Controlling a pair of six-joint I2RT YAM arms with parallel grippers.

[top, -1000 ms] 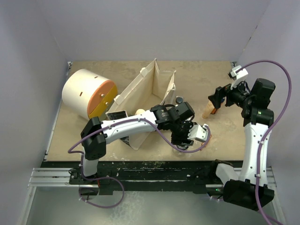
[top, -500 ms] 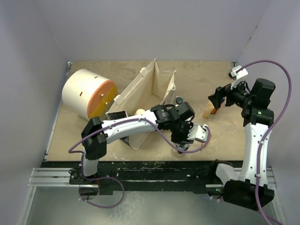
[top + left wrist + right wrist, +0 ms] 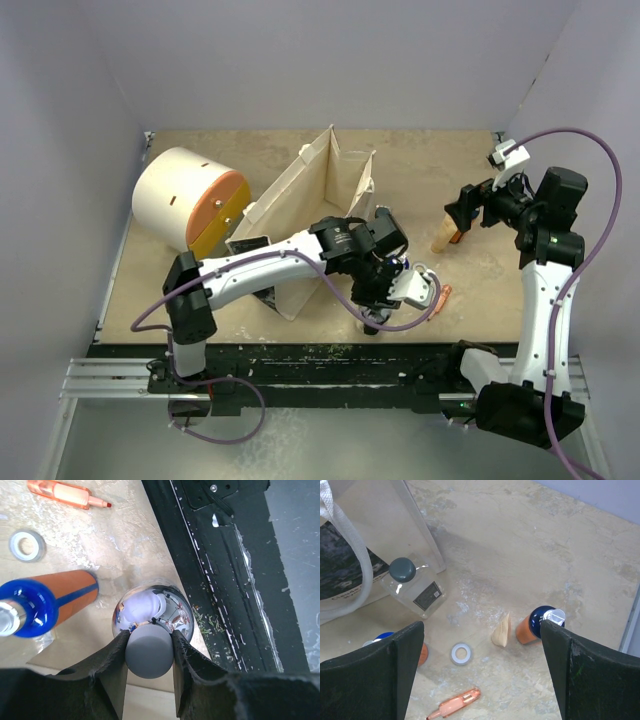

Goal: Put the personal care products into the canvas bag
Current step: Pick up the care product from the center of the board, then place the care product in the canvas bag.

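- Pale lilac walls [image 3: 70, 120] close in the scene on the left, back and right. The tabletop [image 3: 420, 165] is beige and scuffed with whitish patches.
- Far left, a big white drum [image 3: 175, 195] lies on its side close to the left wall, its orange end facing the middle.
- Just beside it is the canvas bag [image 3: 320, 190], cream and tall, with a black-and-white panel on its near side.
- The left arm [image 3: 260, 270] stretches across in front of the bag. The left gripper [image 3: 149, 647] points down, its fingers pinched on the grey cap of a shiny silver round bottle [image 3: 150, 602].
- Just beside that bottle is an orange bottle [image 3: 65, 592] with a blue top, then a white ring [image 3: 27, 545] and an orange pen [image 3: 65, 492], each apart on the table.
- A clear flat bottle [image 3: 415, 587] with a dark cap sits just beside the bag's corner, outside it.
- Right of centre, a beige tapered bottle [image 3: 501, 629] and a second orange bottle [image 3: 532, 625] sit close together on the table.
- The right gripper [image 3: 460, 213] hangs over them, fingers spread wide.
- A black rail [image 3: 215, 555] runs along the near edge, right next to the pinched bottle.
- Bare tabletop opens behind the bag and toward the back right corner.
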